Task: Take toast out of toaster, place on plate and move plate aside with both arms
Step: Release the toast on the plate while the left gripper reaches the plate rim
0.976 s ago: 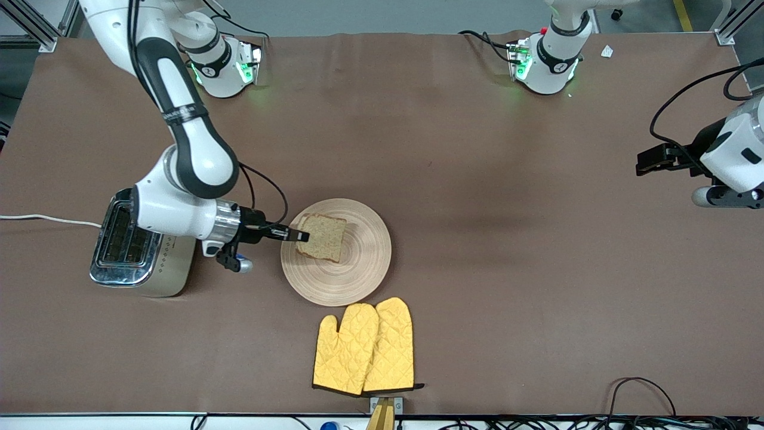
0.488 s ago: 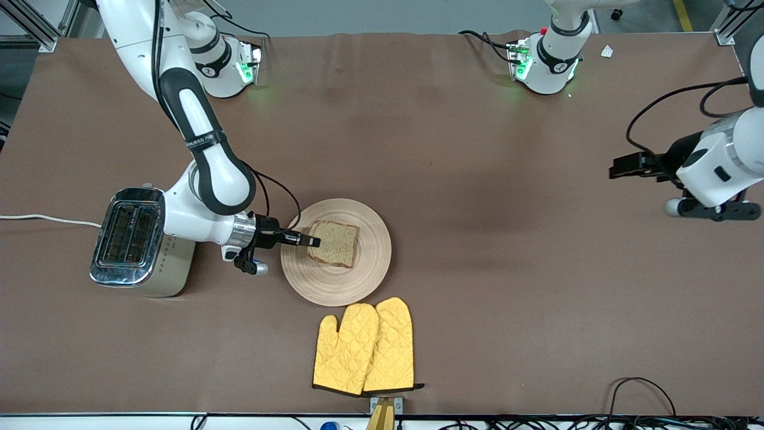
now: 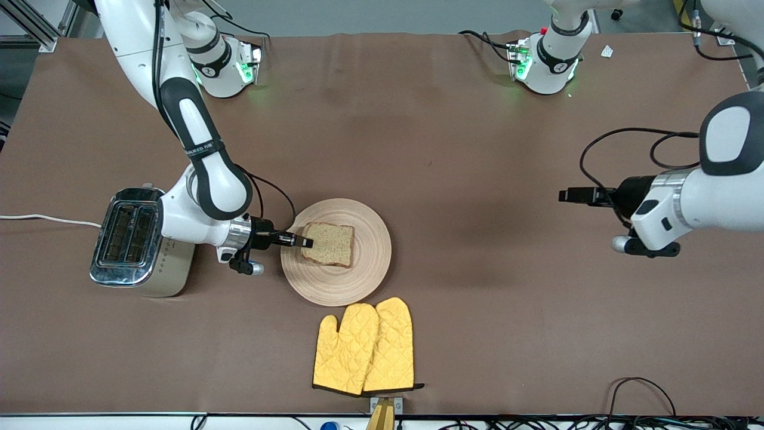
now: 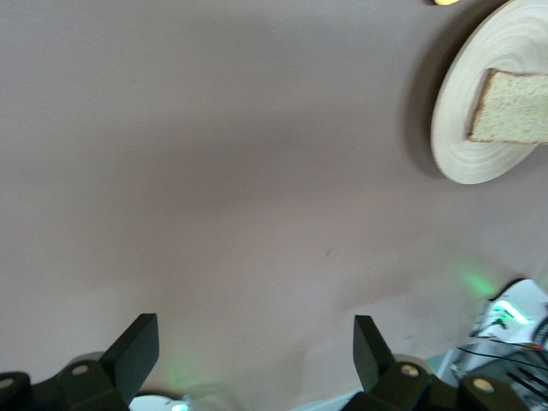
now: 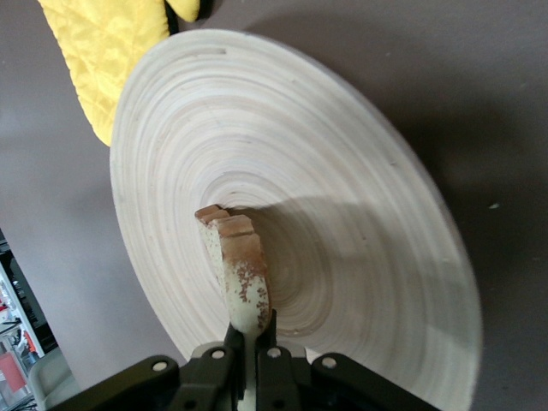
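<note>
Your right gripper (image 3: 301, 242) has its fingers clamped on one edge of the toast (image 3: 328, 244), holding it over the plate (image 3: 370, 263), which sits beside the toaster (image 3: 131, 242). Your left gripper (image 3: 567, 195) hangs fully open over bare desk (image 3: 477, 149), holding nothing.

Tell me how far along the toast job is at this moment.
Done: the toast is out of the toaster, whose slots look empty. In hand: the right gripper is shut on the toast's edge over the plate, not yet released. The left gripper hangs open over bare table toward the left arm's end. Left: release the toast, then move the plate aside with both arms.
</note>
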Tool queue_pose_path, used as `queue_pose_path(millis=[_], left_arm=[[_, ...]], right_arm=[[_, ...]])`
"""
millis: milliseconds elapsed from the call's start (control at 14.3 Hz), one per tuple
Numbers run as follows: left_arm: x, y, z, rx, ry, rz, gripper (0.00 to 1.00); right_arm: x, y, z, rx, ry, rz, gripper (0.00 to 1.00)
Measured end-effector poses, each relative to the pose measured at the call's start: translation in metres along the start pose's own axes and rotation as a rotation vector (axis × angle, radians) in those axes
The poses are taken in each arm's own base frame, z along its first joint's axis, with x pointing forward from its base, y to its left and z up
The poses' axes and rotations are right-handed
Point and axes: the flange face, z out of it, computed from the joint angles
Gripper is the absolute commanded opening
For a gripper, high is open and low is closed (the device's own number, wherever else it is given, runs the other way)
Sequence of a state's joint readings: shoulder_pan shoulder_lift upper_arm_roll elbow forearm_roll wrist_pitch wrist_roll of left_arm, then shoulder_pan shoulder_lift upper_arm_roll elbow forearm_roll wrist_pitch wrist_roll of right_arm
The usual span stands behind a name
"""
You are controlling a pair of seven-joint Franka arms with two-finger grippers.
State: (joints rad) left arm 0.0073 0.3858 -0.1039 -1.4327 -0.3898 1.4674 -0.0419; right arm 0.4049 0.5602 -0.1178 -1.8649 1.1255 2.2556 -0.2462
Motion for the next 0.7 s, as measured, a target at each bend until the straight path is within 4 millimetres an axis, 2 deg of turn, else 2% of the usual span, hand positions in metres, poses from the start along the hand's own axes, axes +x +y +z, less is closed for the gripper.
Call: queue_pose_path(millis=[279,418,488,627,697], left_arm=[[0.017,-0.004,0.047,-0.121,0.000,-0.041,0.99],[0.022,0.006,0.077,-0.150,0.003,-0.049,0.98],[0.024,0.016,0.094,-0.162,0.006,-0.049,0.98],[0.025,0.035,0.132,-0.179,0.013,-0.050,0.98],[0.025,0.042,0.149,-0.182,0.010,-0.053,0.98]], right_arm=[[0.007,0.023,-0.009,-0.039,0.004,-0.013,0.01],[0.012,0.035,-0.012,-0.043,0.006,-0.014,0.06],[0.013,0.039,-0.011,-0.045,0.005,-0.013,0.13],[0.013,0.041,-0.010,-0.047,0.003,-0.012,0.38],[0.013,0.041,-0.010,-0.047,0.003,-0.012,0.45]])
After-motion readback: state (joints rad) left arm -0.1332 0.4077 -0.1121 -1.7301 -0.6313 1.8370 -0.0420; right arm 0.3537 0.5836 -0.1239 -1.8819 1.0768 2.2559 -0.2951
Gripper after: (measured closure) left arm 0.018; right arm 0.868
